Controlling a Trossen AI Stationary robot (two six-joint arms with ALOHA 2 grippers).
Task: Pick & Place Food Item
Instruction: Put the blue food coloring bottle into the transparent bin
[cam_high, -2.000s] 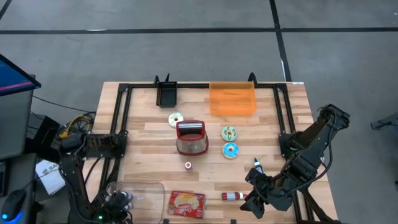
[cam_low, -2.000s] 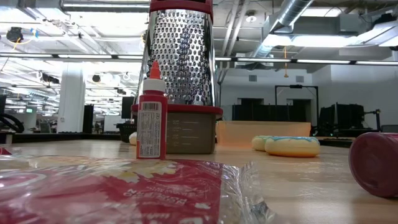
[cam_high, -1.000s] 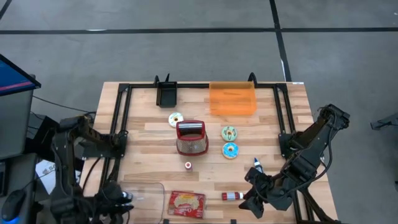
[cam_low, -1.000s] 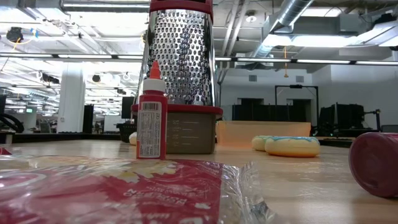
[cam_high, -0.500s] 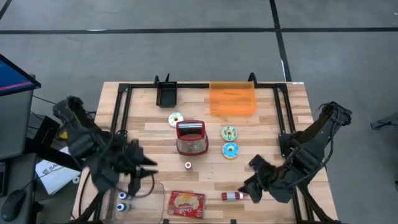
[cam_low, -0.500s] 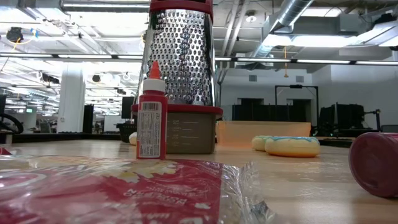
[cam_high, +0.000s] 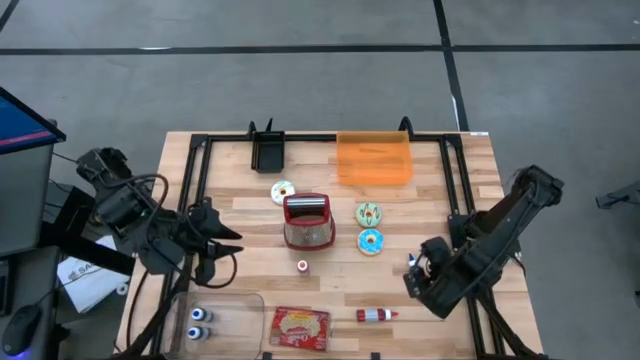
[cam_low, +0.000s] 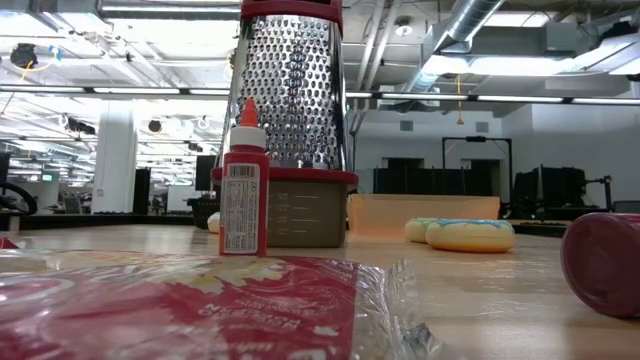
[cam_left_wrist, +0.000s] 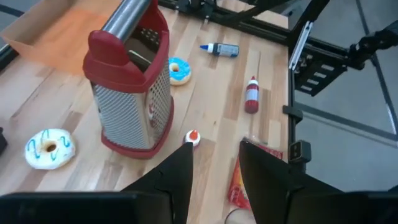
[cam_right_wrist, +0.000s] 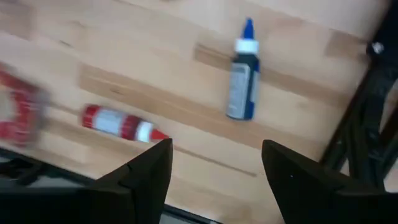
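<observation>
No readable text on anything.

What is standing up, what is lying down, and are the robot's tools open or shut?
grater: standing upright
small red bottle: standing upright
other red bottle: lying on its side
blue bottle: lying on its side
food packet: lying flat
left tool: open, empty
right tool: open, empty
</observation>
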